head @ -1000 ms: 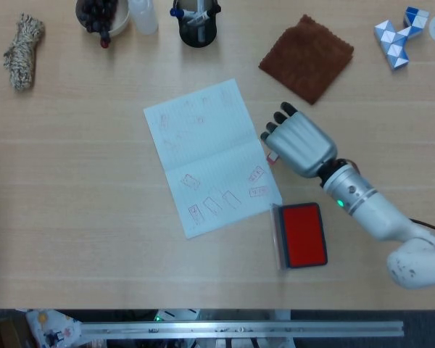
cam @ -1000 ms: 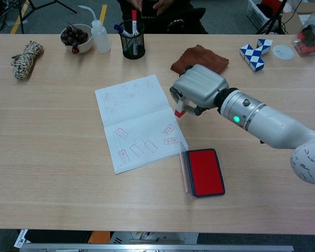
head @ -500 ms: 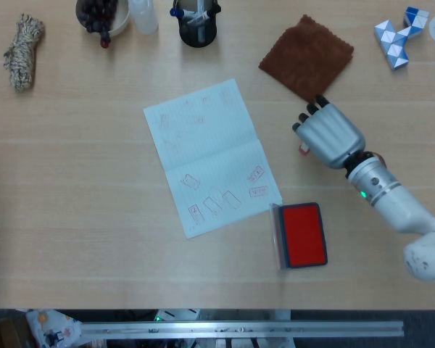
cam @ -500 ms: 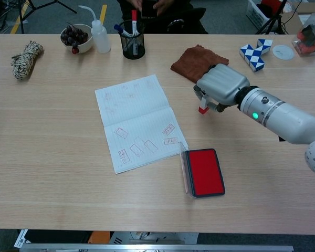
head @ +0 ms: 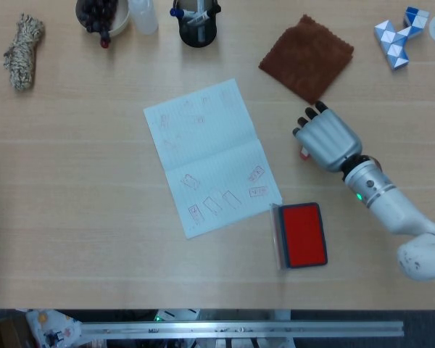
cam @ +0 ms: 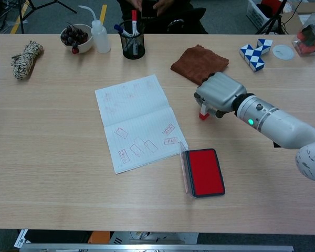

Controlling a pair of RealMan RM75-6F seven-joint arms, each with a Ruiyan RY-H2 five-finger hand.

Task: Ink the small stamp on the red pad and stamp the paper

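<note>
My right hand [head: 326, 138] [cam: 218, 93] hovers low over the table, right of the paper and just below the brown cloth. Its curled fingers hold the small stamp [cam: 203, 112] [head: 303, 151], a white piece with a red base that points down, at or just above the tabletop. The paper [head: 210, 156] [cam: 139, 121] lies open at the table's middle, with several red stamp marks on its lower half. The red ink pad [head: 303, 234] [cam: 205, 171] lies open near the paper's lower right corner, below the hand. My left hand shows in neither view.
A brown cloth [head: 307, 56] lies just behind the hand. A pen cup [cam: 132, 39], squeeze bottle [cam: 100, 35] and bowl [cam: 76, 37] stand at the back. A rope bundle [cam: 26, 59] is far left, and a blue-white puzzle [cam: 254, 55] back right.
My right hand has carried the stamp from the paper's right edge rightward onto bare table, then settled slightly lower and closer. Paper and ink pad have not moved.
</note>
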